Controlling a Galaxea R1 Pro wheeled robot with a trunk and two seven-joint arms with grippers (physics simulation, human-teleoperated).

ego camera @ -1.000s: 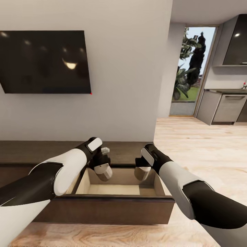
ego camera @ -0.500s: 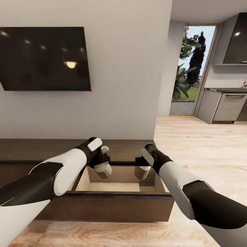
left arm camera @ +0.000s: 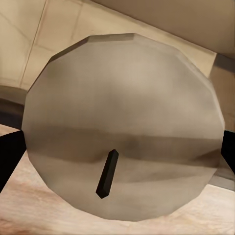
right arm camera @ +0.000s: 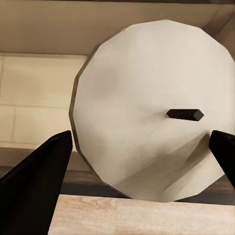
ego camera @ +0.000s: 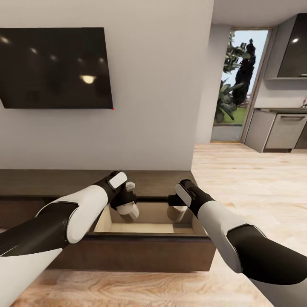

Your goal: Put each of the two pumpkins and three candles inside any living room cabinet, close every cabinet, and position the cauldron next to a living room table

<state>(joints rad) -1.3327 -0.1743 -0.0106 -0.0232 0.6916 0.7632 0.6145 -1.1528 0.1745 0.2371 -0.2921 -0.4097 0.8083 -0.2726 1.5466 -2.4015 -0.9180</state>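
The cabinet (ego camera: 51, 182) is a long dark-brown unit against the wall, with one drawer (ego camera: 140, 251) pulled out and its pale inside showing. In the head view my left gripper (ego camera: 127, 208) is shut on a grey candle (ego camera: 130, 212) over the drawer's left part. My right gripper (ego camera: 175, 209) is shut on another candle (ego camera: 174, 215) over its right part. In the left wrist view, the candle's top (left arm camera: 122, 117) with its dark wick sits between black fingers (left arm camera: 10, 159). The right wrist view has the other candle (right arm camera: 147, 112) between black fingers (right arm camera: 34, 188). The pumpkins, cauldron and table are out of view.
A black TV (ego camera: 55, 68) hangs on the white wall above the cabinet. The wall ends at a corner right of the drawer. Beyond it, light wood floor (ego camera: 256, 183) runs to a glass door (ego camera: 238, 85) and grey kitchen units (ego camera: 281, 133).
The whole view has shifted: TV, wall and cabinet sit higher in the picture and the drawer's inside looks shallower. Both grippers still hold their candles, now slightly lower against the drawer.
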